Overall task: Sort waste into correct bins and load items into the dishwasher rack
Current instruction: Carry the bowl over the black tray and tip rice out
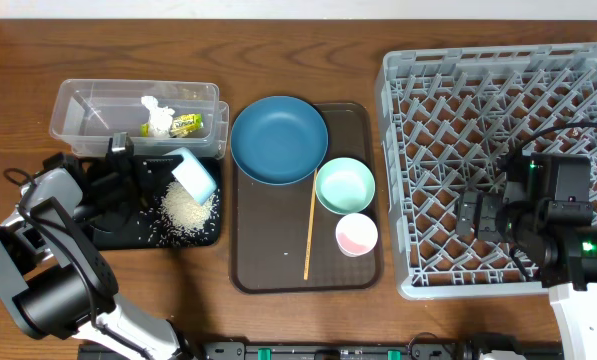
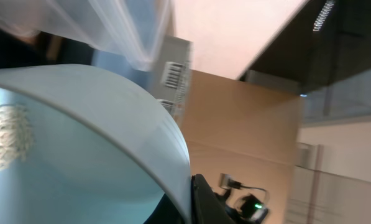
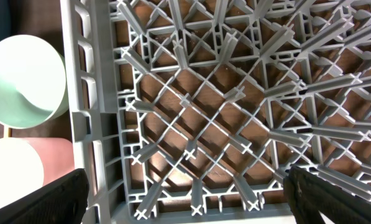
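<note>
My left gripper is shut on the rim of the light-blue bowl and holds it tipped on its side above the black tray. A heap of white rice lies on that tray below the bowl. In the left wrist view the bowl fills much of the left half of the frame, with a few grains stuck inside, and the gripper pinches its rim. The clear tub holds the tissue and the wrapper. My right gripper is open and empty above the grey rack.
The brown serving tray holds the dark-blue plate, mint-green bowl, pinkish cup and the chopstick. The rack's left wall stands right beside this tray.
</note>
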Action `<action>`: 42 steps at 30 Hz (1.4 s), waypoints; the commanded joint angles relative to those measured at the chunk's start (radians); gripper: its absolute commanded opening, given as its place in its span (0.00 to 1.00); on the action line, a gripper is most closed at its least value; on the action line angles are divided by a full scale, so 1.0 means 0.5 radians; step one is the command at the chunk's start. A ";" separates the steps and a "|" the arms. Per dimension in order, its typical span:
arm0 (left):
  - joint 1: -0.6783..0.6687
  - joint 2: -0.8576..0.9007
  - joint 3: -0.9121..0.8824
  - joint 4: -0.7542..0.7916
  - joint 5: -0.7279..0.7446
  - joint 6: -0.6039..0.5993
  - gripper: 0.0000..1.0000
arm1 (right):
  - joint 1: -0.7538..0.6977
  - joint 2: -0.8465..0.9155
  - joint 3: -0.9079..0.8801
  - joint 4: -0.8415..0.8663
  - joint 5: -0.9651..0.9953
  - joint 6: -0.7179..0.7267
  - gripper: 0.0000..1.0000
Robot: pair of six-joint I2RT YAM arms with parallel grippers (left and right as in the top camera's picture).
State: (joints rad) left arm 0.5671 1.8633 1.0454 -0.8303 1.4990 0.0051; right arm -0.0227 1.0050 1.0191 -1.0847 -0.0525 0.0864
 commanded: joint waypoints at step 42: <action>0.066 -0.266 0.021 0.058 -0.264 -0.018 0.06 | 0.020 -0.010 0.037 -0.017 -0.008 -0.025 0.99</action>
State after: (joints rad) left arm 0.5995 1.7973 1.0454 -0.8028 1.4765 -0.0036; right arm -0.0227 1.0050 1.0191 -1.0893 -0.0525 0.0864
